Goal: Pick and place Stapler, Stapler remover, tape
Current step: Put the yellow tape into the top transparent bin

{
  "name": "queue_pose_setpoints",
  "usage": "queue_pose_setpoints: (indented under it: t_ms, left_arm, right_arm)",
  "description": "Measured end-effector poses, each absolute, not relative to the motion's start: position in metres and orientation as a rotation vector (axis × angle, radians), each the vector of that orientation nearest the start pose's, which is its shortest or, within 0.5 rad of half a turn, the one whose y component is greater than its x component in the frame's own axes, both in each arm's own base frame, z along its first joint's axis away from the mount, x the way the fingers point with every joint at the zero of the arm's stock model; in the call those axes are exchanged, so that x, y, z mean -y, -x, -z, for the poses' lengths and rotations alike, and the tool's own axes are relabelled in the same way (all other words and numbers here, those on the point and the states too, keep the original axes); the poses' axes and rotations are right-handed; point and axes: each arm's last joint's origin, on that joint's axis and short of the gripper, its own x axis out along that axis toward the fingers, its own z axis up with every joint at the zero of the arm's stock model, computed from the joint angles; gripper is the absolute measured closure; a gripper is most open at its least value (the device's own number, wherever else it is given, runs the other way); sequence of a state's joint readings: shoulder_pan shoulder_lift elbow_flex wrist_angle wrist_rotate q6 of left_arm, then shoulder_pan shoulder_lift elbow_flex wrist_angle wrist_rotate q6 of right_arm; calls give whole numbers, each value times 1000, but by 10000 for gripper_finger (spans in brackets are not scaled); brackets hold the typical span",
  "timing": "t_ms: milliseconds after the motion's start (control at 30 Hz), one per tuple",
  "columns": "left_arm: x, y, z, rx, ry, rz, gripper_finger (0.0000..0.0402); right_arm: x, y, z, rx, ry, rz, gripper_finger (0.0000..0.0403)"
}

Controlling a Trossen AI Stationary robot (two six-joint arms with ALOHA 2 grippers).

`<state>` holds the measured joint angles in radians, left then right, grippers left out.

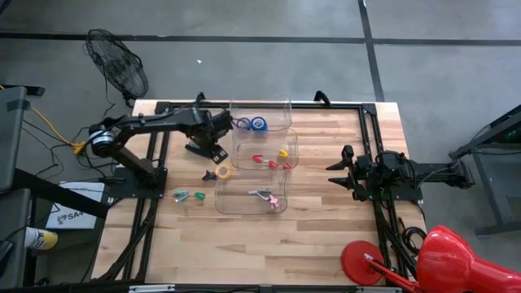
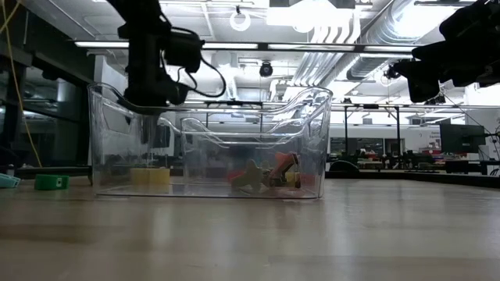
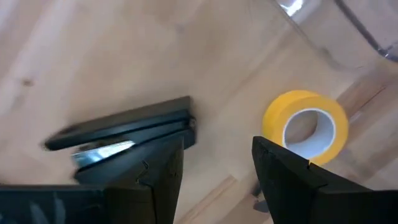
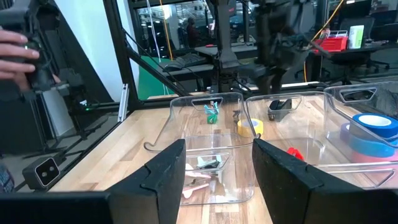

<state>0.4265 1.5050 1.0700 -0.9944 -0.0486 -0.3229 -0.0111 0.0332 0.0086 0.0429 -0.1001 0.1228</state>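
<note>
The yellow tape (image 3: 305, 126) and the black stapler (image 3: 124, 134) lay on the wooden surface (image 1: 326, 236), not yet in the clear bins (image 1: 260, 114) (blue tape (image 1: 259, 123) was already inside). The left claw (image 3: 214, 162) hung above them, fingers apart. The right claw (image 4: 214, 168) waited, also apart.

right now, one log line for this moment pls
left gripper: open, empty, above black stapler and yellow tape | right gripper: open, idle at table's right | blue tape: in far bin
</note>
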Motion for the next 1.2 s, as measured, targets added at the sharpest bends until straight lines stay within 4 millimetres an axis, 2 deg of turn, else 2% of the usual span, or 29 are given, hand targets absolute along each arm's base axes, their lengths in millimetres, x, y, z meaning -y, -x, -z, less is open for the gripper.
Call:
queue_pose_setpoints:
  t_ms: [300,700,1200]
  left_arm:
    - [-97,-239,-193,-1328,574,-553,215]
    - [-89,-242,-179,-1282,605,-457,215]
    - [-87,-237,-163,-1258,648,-439,215]
  right_arm:
    - [-2,-99,-168,13,-122,-90,226]
    - [-2,-99,-168,12,-122,-90,226]
    - [-2,-99,-168,12,-122,-90,226]
